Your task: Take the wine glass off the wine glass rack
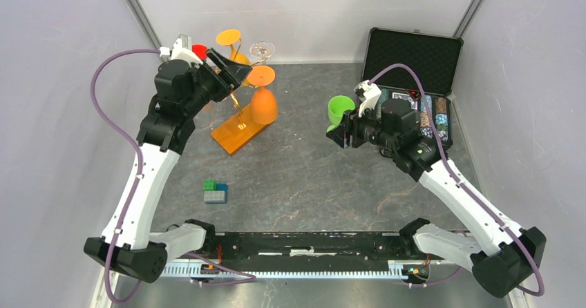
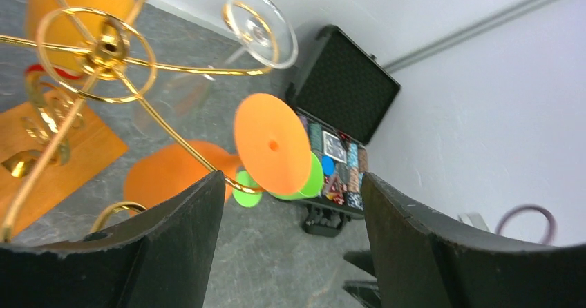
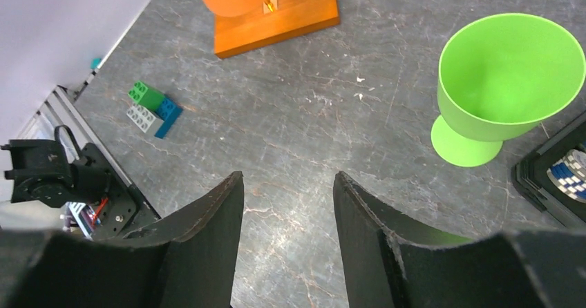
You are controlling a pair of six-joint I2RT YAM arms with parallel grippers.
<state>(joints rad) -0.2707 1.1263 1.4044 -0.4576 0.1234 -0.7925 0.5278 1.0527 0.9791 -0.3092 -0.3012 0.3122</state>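
Observation:
The wine glass rack, gold wire [image 2: 107, 45] on an orange base [image 1: 238, 134], stands at the back left. An orange wine glass hangs upside down from it, foot [image 1: 260, 76] up and bowl [image 1: 264, 106] below. A second orange glass [image 1: 229, 37] and a clear glass [image 1: 262, 49] hang further back. My left gripper [image 1: 235, 72] is open and empty, just left of the near orange glass's foot. In the left wrist view that foot [image 2: 271, 144] lies just beyond the gap of my left gripper [image 2: 294, 180]. My right gripper [image 3: 288, 184] is open and empty over bare table.
A green wine glass [image 1: 340, 110] stands upright on the table beside my right gripper [image 1: 337, 134]; it also shows in the right wrist view [image 3: 508, 80]. An open black case [image 1: 414, 66] with poker chips lies at the back right. Toy bricks [image 1: 215, 192] lie front left.

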